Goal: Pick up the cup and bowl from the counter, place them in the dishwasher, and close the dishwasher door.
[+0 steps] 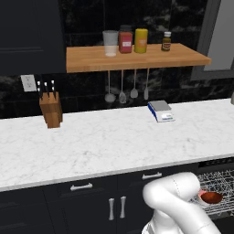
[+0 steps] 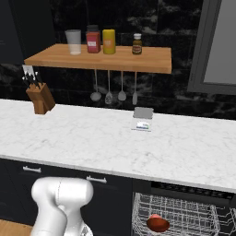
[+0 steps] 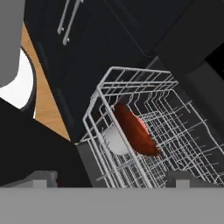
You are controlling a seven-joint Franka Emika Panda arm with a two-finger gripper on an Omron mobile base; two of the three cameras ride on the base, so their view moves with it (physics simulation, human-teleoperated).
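I'm looking down through the hand camera at the dishwasher [image 3: 144, 52] with its wire rack [image 3: 131, 78] pulled out. My gripper [image 3: 112, 177] has its two fingertips [image 3: 41, 177] spread wide at the bottom of that view, with nothing between them; it is released and hangs above the near corner of the rack.

The bowl [image 3: 133, 131] lies inside the rack, tipped on its side and leaning near the rack's wall. Just behind it I see a sliver of the pinkish cup [image 3: 141, 124], touching or nearly touching the bowl; I can't tell which. A pale round patch shows on the rack beside the bowl, and I can't tell what it is.

From the right base camera the bowl [image 2: 158, 224] sits at the left end of the rack [image 2: 184, 214], with the cup [image 2: 155, 216] peeking over its rim. From the left base camera the bowl [image 1: 211, 197] appears just past my arm's elbow, again in the rack [image 1: 219, 180].

The counter [image 1: 114, 137] above carries a knife block [image 1: 51, 109] towards the left and a small kitchen scale [image 1: 161, 111] near the back wall. The wooden shelf [image 1: 132, 57] holds a tumbler [image 1: 110, 43], a red-labelled jar [image 1: 125, 40], a yellow canister [image 1: 141, 40] and a small brown bottle [image 1: 166, 41], with utensils [image 1: 122, 87] hanging beneath.
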